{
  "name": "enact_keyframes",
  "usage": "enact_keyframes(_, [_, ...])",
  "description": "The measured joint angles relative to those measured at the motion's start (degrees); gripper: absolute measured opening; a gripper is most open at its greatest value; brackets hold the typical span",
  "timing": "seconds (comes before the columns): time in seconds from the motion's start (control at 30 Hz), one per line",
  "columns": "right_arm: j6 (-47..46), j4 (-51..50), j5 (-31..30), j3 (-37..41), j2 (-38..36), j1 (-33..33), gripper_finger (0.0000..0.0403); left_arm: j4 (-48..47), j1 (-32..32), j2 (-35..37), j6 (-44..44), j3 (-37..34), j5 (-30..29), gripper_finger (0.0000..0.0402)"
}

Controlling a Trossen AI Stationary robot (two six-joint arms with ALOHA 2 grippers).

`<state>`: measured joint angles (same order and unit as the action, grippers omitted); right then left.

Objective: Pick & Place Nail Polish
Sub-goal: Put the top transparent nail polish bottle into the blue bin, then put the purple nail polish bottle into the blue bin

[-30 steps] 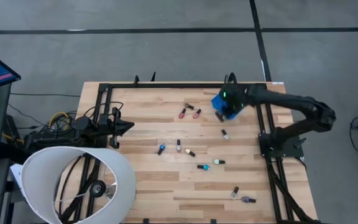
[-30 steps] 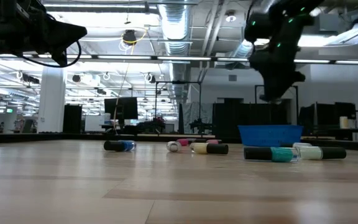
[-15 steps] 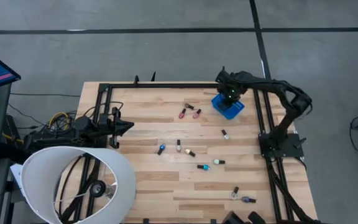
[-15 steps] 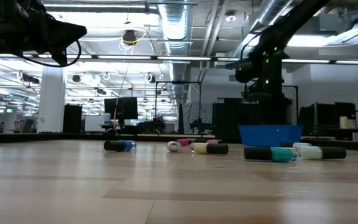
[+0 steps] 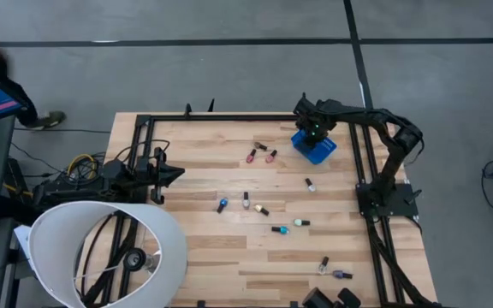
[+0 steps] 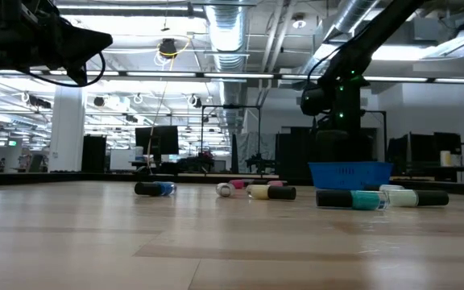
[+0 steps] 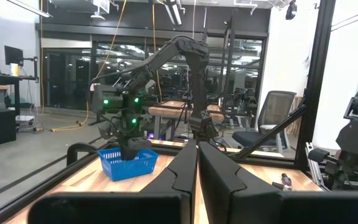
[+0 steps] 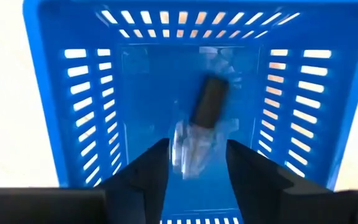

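Above the blue slotted plastic bin, the right gripper hangs with jaws spread and empty. A clear dark-capped nail polish bottle lies on the bin floor just beyond its fingertips. Left gripper waits pressed closed at the table's left edge.

Probably a robotics lab, exposed ceiling ducts, concrete floor, office chair, wooden table

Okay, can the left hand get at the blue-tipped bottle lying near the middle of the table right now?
Probably yes. The left hand is parked at the table's left edge, and only bare wood lies between it and the blue-tipped bottle. The right hand is far off, over the blue bin.
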<state>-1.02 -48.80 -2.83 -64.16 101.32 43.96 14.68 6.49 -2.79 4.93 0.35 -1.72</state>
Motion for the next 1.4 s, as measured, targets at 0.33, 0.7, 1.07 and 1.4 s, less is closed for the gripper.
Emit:
enact_keyframes(0.33, [-1.4,-5.9,3.5,-4.3,-4.6,-0.7,0.0209,0.0,0.0,0.0,0.0,0.0,0.0,0.0011])
enact_keyframes(0.7, [-22.6,-23.3,4.5,-6.8,-28.0,-15.5,0.0209,0.0,0.0,0.0,0.0,0.0,0.0,0.0011])
enact_keyframes(1.07, [-61.5,-31.3,3.8,-6.7,-32.6,-52.5,0.0215,0.0,0.0,0.0,0.0,0.0,0.0,0.0011])
enact_keyframes(1.4, [-79.4,-18.6,4.3,-6.6,-26.9,-85.4,0.0215,0.5,0.0,-0.9,0.0,0.0,0.0,0.0011])
